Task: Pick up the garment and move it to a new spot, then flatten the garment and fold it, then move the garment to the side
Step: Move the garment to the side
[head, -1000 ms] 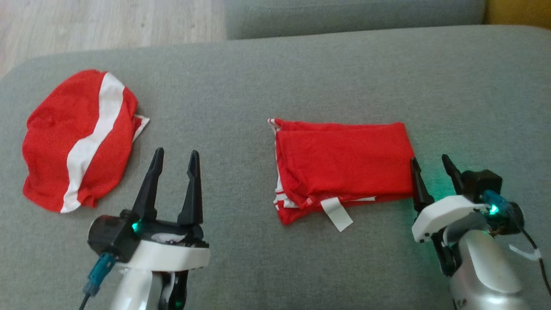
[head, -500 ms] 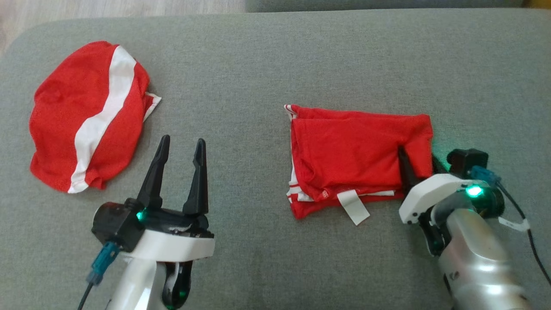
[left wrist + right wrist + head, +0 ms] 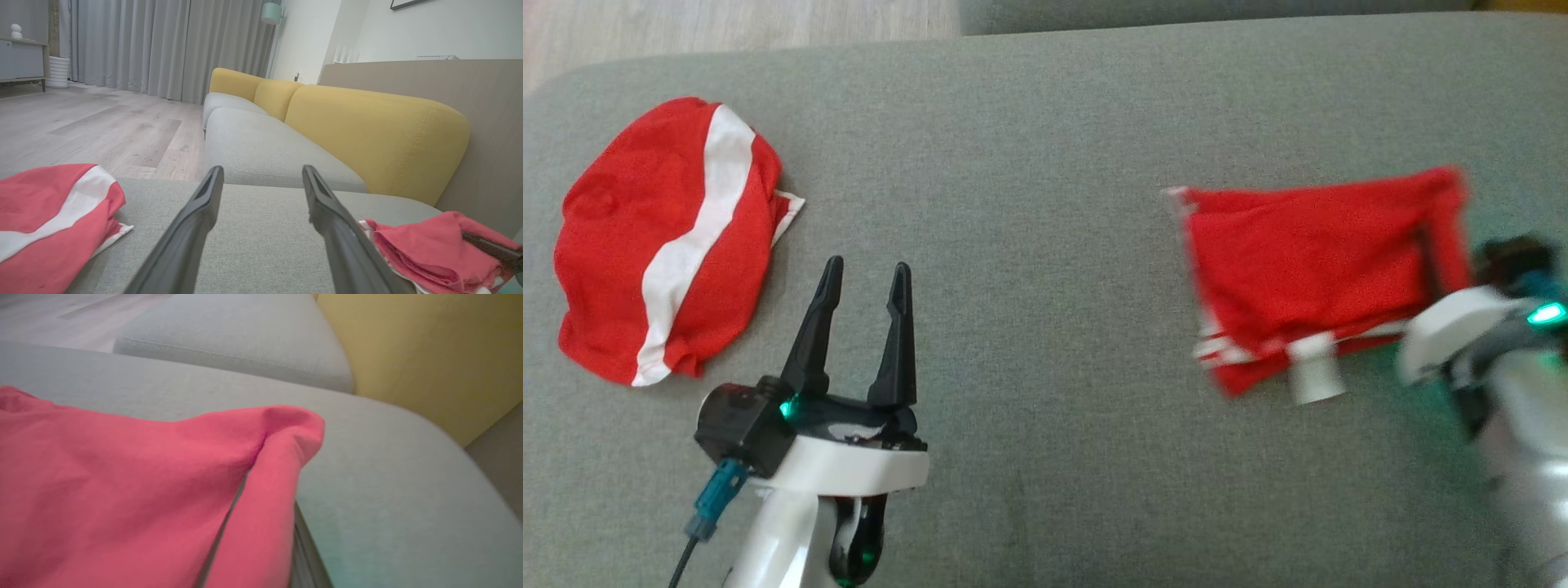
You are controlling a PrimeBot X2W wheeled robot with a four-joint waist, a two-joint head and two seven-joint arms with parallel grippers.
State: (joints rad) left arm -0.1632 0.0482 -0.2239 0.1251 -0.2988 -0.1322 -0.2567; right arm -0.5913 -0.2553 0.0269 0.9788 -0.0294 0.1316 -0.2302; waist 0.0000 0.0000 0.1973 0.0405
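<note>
Grey sofa upholstery makes up the work surface: a broad seat [image 3: 1045,122] with pale wood floor [image 3: 727,28] beyond its far left corner and, in the left wrist view, yellow backrests [image 3: 367,130] behind it.

Near the seat's right end lies the garment [image 3: 1307,261], red and already folded into a compact, layered rectangle, with a white tag [image 3: 1313,371] sticking out at its near edge. The right gripper [image 3: 1437,261] is at its right edge. In the right wrist view a strip of red cloth runs between the two fingers, so it looks clamped on that edge. Both cloth and arm are smeared in the head view, which suggests a drag across the seat is under way.

At the seat's front, left of middle, the left gripper [image 3: 866,265] hangs with fingers apart and nothing between them. A second red cloth with a white stripe [image 3: 662,245] sits bunched at the seat's left end, close beside the left gripper.

By the look of it, the pick-up, flattening and folding are done, and the last step, moving the garment to the side, is in hand. What remains is to settle it at the seat's right end with the layers together, then let go.
</note>
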